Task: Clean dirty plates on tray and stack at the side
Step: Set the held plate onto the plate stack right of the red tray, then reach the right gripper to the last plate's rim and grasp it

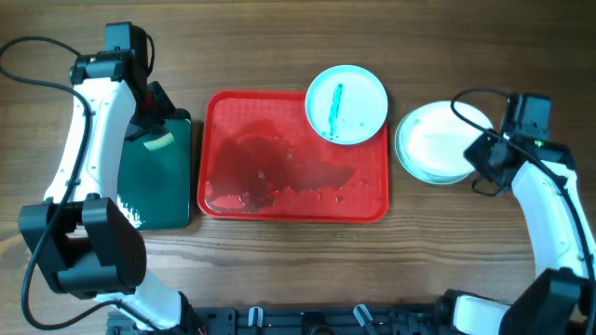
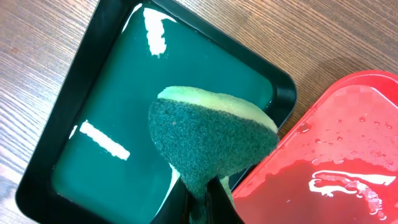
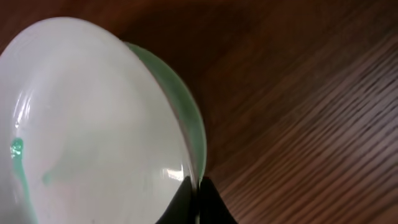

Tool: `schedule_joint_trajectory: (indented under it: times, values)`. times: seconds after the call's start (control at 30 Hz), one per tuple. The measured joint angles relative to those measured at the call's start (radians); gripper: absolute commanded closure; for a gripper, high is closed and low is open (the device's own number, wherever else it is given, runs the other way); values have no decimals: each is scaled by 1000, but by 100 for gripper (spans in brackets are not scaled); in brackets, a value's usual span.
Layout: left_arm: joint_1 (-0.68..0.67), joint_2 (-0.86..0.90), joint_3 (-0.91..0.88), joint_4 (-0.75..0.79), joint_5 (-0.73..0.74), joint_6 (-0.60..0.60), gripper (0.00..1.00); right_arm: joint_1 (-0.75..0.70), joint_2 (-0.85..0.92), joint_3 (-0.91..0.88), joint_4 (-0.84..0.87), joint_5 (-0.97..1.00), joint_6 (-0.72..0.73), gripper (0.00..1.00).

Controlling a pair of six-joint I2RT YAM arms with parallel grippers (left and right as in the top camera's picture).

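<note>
The red tray [image 1: 223, 200] lies mid-table, wet. One plate [image 1: 346, 104] with a teal smear sits on its far right corner. Two more plates are stacked [image 1: 430, 144] on the table right of the tray. My right gripper [image 1: 475, 151] is shut on the top plate's rim; in the right wrist view the jaws [image 3: 199, 190] pinch that plate [image 3: 93, 124], which shows faint teal traces, above the lower plate's greenish edge [image 3: 188, 106]. My left gripper [image 1: 154, 130] is shut on a green and yellow sponge [image 2: 208, 140] over the dark green tray.
A smaller dark green tray [image 1: 158, 186] with a black rim lies left of the red tray, close beside it; it also shows in the left wrist view [image 2: 93, 81], next to the red tray's corner [image 2: 348, 124]. Cables run near both arms.
</note>
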Motion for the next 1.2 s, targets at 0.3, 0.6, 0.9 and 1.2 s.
schedule_joint_trajectory:
  times: [0.3,0.6,0.9,1.2]
  values:
    - [0,0,0,0,0,0,96,-16,104,-54,162,-59,-51,56]
    - [0,0,0,0,0,0,96,43,-4,60,18,-234,-154,38]
    - [0,0,0,0,0,0,96,378,78,126,210,-264,-21,40]
    - [0,1,0,0,0,0,96,460,562,544,-41,-225,-55,55]
